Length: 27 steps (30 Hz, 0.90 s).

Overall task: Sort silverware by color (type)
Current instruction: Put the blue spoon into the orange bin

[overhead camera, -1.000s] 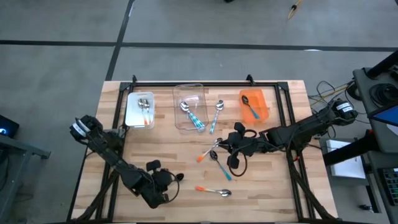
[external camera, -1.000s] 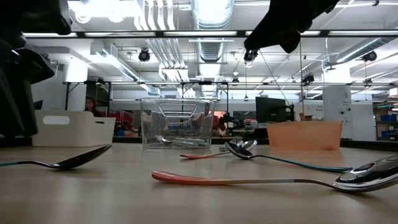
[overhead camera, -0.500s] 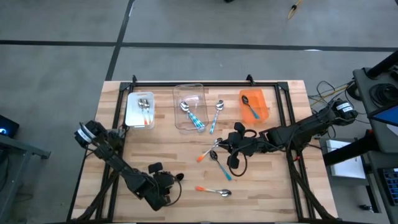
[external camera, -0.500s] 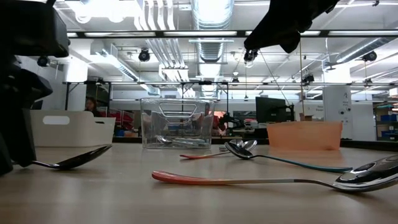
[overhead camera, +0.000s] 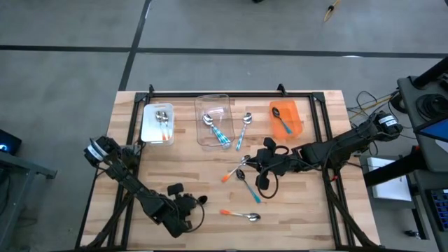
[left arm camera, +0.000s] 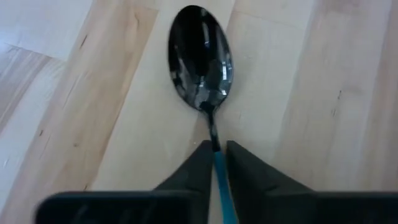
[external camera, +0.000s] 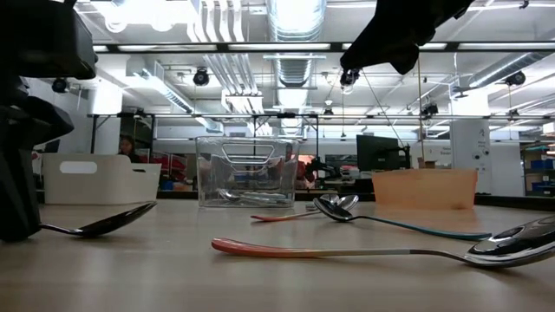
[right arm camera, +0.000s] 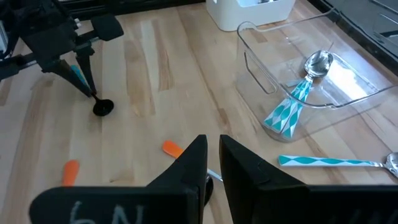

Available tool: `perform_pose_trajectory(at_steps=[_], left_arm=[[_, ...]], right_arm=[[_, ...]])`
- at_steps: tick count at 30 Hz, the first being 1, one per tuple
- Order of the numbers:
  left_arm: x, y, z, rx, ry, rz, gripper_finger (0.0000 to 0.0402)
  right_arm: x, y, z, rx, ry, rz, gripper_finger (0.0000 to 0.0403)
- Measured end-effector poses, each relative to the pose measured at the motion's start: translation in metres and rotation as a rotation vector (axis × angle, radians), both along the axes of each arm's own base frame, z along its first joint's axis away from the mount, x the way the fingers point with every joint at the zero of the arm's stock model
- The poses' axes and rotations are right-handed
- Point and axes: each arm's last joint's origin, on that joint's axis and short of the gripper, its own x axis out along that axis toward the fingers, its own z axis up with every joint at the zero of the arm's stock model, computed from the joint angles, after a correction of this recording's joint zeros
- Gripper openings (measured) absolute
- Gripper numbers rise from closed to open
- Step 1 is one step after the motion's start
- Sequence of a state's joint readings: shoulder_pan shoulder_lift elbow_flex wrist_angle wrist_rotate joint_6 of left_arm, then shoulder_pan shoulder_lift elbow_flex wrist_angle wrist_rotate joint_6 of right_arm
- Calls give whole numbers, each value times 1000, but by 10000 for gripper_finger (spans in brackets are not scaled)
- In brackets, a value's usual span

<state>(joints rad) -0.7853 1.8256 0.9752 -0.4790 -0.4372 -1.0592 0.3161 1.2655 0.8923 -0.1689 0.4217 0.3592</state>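
Left pincer [left arm camera: 215, 163] grips the dark-bowled, blue-handled spoon [left arm camera: 201, 56] near the wooden bench's [overhead camera: 301, 203] front edge; right pincer [right arm camera: 213, 163] closed, empty.

left hand [left arm camera: 215, 163] clamped, right hand [right arm camera: 212, 163] closed

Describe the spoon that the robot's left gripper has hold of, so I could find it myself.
Start at the wooden table and go to its near left area, where the left gripper points down. Pinched in it is the spoon lying on the wood: a dark, glossy bowl on a thin blue handle. The nearest other spoon, to its right, has an orange handle and a silver bowl.
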Motion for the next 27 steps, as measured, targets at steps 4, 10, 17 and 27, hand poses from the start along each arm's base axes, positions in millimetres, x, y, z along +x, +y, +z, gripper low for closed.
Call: perform_pose_trajectory(at_steps=[4, 10, 17, 27], left_arm=[[0, 1, 0, 8, 2, -1, 6], [-3, 5, 5, 52, -21, 0, 2], [-1, 15, 36, 145, -131, -5, 1], [21, 52, 93, 597, -278, -30, 0]], right_arm=[[-1, 0, -5, -3, 8, 0, 34], [-2, -1, -10, -2, 7, 0, 34], [-2, 0, -9, 3, -9, 0, 34], [2, -1, -2, -49, -99, -45, 34]])
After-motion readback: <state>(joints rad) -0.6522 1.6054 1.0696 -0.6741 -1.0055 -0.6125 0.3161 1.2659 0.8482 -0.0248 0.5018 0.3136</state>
